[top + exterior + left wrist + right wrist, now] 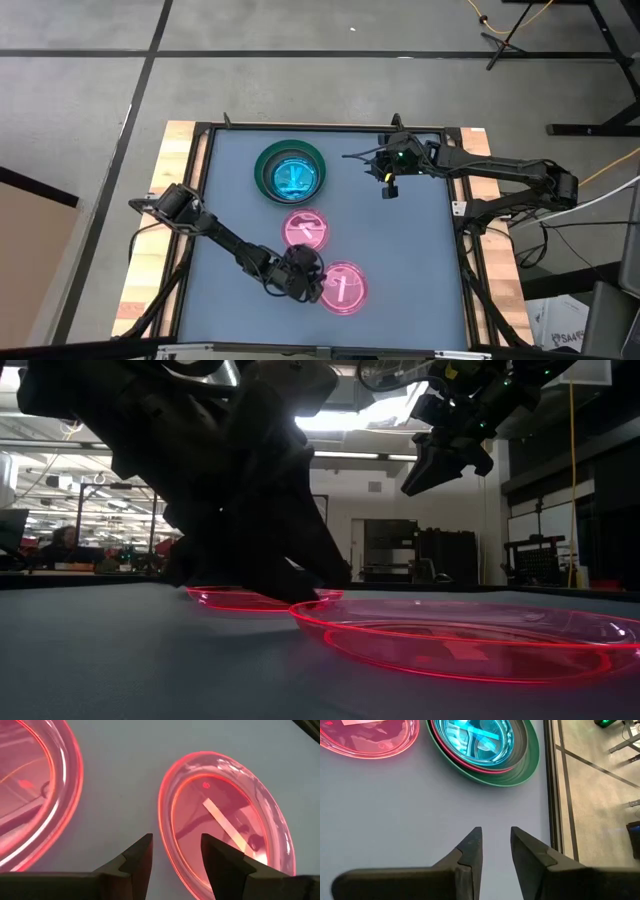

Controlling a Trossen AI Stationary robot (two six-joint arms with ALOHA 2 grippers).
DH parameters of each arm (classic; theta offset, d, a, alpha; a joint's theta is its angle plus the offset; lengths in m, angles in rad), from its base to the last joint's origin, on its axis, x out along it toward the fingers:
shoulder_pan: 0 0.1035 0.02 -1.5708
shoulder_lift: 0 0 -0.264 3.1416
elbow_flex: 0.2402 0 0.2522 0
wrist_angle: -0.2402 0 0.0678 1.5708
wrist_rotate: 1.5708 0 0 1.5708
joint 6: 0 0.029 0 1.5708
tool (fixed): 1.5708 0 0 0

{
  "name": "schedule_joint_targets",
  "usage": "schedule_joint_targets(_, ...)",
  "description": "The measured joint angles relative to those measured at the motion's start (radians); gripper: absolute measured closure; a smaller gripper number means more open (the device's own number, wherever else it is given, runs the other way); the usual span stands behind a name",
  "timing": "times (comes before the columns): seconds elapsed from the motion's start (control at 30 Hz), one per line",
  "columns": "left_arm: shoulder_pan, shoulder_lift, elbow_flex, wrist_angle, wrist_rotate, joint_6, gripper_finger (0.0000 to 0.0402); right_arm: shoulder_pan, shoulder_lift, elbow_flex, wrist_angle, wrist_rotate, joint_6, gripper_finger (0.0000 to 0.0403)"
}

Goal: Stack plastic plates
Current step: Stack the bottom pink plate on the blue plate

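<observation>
Nearest the low camera lies one translucent pink plate [470, 643], flat on the grey table [420, 260] at its near edge, right of centre. A second translucent pink plate [305, 229] lies just beyond it, toward the middle of the table, the two rims close but apart. So two pink plates lie loose on the table. The left gripper [174, 851] is down at the left rim of the nearest plate, its two dark fingers [140, 855] spread with a gap between them; one finger stands outside the rim on bare table and the other over the plate's inner edge, so the rim lies between them, and whether either finger touches it cannot be told. In the high view the left arm [215, 232] reaches from the table's left edge toward the near side. At the far side, left of centre, stands one stack [290, 172]: a larger dark green plate [526, 759] at the bottom, a pink rim [470, 766] showing just inside it, and translucent cyan plate [475, 737] on top; how many cyan plates are nested there cannot be counted. The right gripper [495, 845] hangs above the table at the far right, well apart from the stack, its fingers parted and holding nothing. The right arm [500, 175] comes in from the right edge.
</observation>
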Motion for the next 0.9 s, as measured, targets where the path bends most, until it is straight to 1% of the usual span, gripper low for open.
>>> schedule_joint_targets(0.23,0.0,0.0,0.0,0.0,0.04,-0.034,0.0241,0.0,0.0,0.0,0.0,0.0,0.0,0.0311)
schedule_joint_targets(0.5,0.0,-0.002,0.0,-0.042,0.097,-0.136,0.0241,0.0,0.0,0.0,0.0,0.0,0.0,0.0311)
schedule_joint_targets(0.7,0.001,-0.002,0.0,-0.035,0.107,-0.182,0.0241,0.0,0.0,0.0,0.0,0.0,0.0,0.0311)
schedule_joint_targets(0.9,0.002,-0.002,0.0,-0.028,0.178,-0.201,0.0241,0.0,0.0,0.0,0.0,0.0,0.0,0.0311)
